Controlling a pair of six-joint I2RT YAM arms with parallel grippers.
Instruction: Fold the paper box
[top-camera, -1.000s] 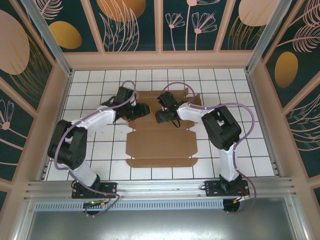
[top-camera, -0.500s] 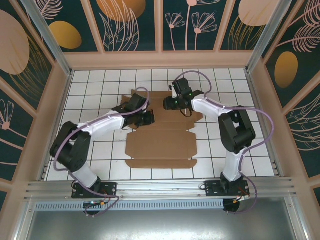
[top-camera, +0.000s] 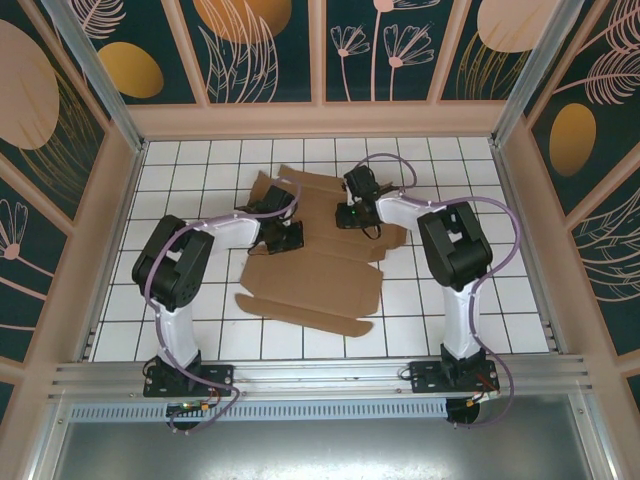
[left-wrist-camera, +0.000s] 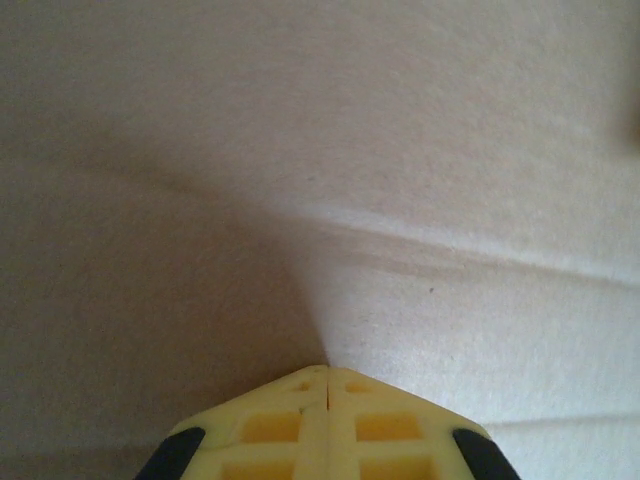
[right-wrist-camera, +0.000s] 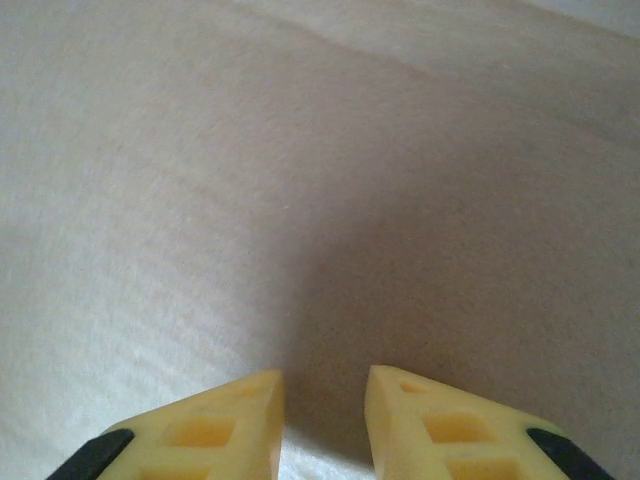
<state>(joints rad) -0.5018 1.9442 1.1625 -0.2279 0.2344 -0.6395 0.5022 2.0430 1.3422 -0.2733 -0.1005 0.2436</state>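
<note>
The left pincer (top-camera: 283, 238) is pressed together, its tips close to the paper box (top-camera: 318, 282). This flat brown sheet lies on the white table (top-camera: 500, 300), in the middle. The right pincer (top-camera: 350, 215) is a little spread over the far part of the sheet.

Top external looks down from above and behind the near edge, facing far. The 2 wrist cameras sit very close to the paper box (top-camera: 315, 280), shared by all 3 views.
</note>
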